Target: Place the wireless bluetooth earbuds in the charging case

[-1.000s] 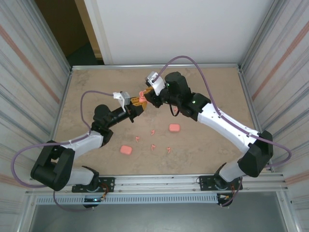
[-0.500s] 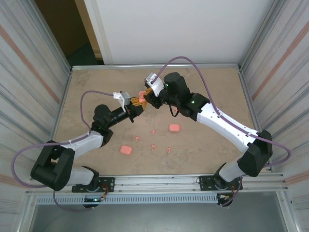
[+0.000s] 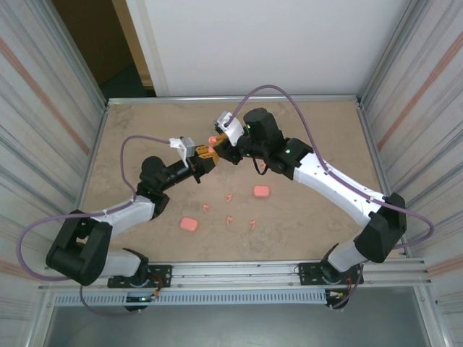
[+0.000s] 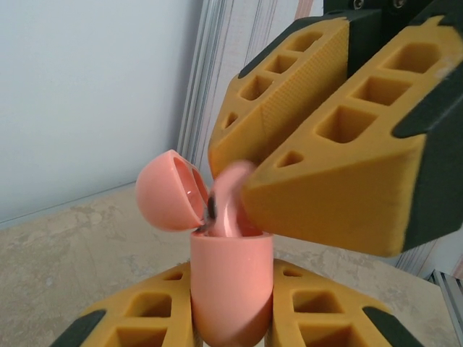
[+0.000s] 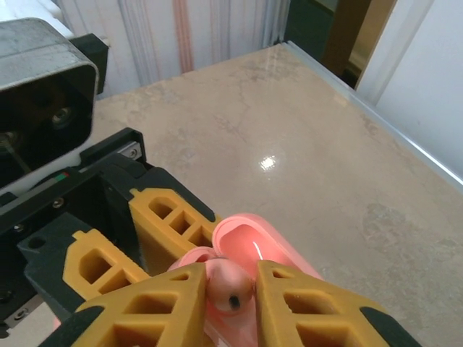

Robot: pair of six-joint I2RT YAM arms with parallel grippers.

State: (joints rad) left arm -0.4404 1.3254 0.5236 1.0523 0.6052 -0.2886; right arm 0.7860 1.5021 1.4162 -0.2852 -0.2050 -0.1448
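Note:
My left gripper (image 3: 205, 156) is shut on a salmon-pink charging case (image 4: 231, 282), holding it upright with its lid (image 4: 168, 191) swung open. From above, my right gripper (image 3: 218, 145) is shut on a tiny pink earbud (image 5: 230, 285) and meets the case. The earbud's stem (image 4: 230, 206) sits in the case's mouth, and its round head stays between my right fingers (image 4: 325, 144). In the right wrist view the open lid (image 5: 253, 242) lies just beyond the earbud, and the left fingers (image 5: 170, 217) flank the case. Several loose earbuds (image 3: 228, 196) lie on the table.
Two shut pink cases rest on the tabletop, one at mid right (image 3: 261, 191) and one nearer the front (image 3: 189, 224). Metal rails ring the table (image 3: 145, 130). Both arms meet over its back middle.
My right gripper has crept a little to the left, towards the held case, with the earbud in it. The left arm has stayed still.

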